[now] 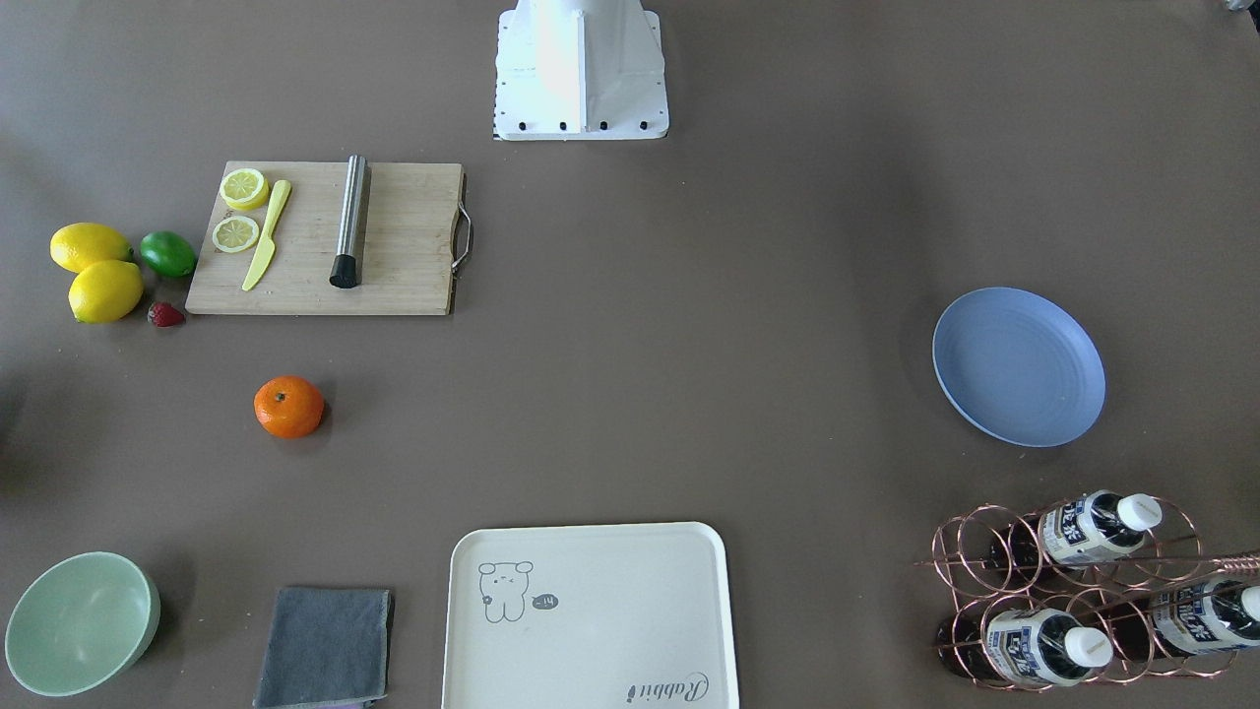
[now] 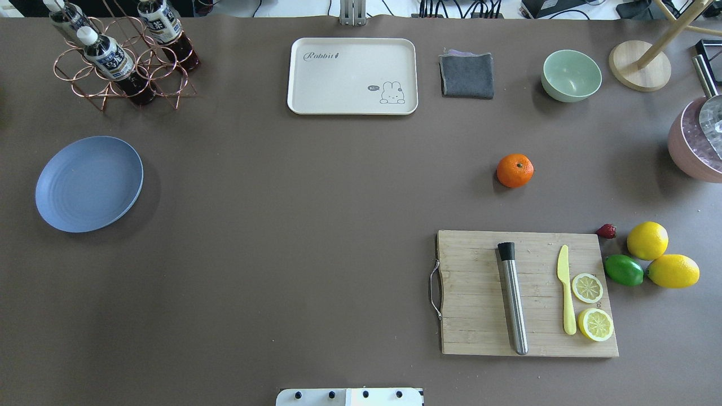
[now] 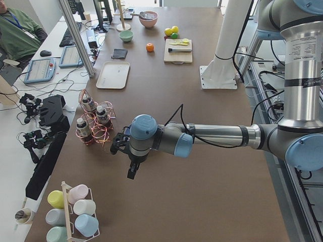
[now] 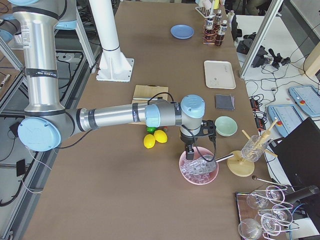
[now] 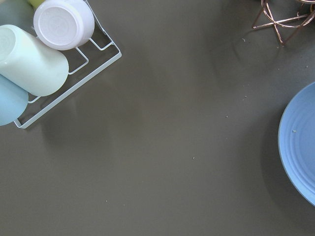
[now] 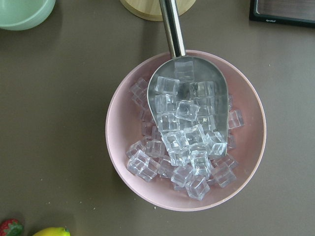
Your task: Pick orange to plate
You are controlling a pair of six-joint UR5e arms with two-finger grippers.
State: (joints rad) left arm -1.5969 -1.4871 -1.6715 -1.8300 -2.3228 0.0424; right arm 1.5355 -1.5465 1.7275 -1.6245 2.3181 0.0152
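Note:
The orange (image 1: pixel 288 406) lies alone on the brown table, in front of the cutting board; the overhead view has the orange (image 2: pixel 514 170) right of centre. The blue plate (image 2: pixel 89 183) sits empty far across the table, and the left wrist view catches the plate's rim (image 5: pixel 300 147). My left gripper (image 3: pixel 132 170) hangs above the table's left end near the plate; I cannot tell if it is open. My right gripper (image 4: pixel 192 150) hovers above a pink bowl of ice, well away from the orange; its state cannot be told either.
A wooden cutting board (image 2: pixel 527 293) carries a steel muddler, a yellow knife and lemon slices. Two lemons (image 2: pixel 647 240), a lime and a strawberry lie beside it. A cream tray (image 2: pixel 352 76), a grey cloth, a green bowl (image 2: pixel 571 75), a bottle rack (image 2: pixel 121 53) and the ice bowl (image 6: pixel 186 130) line the edges.

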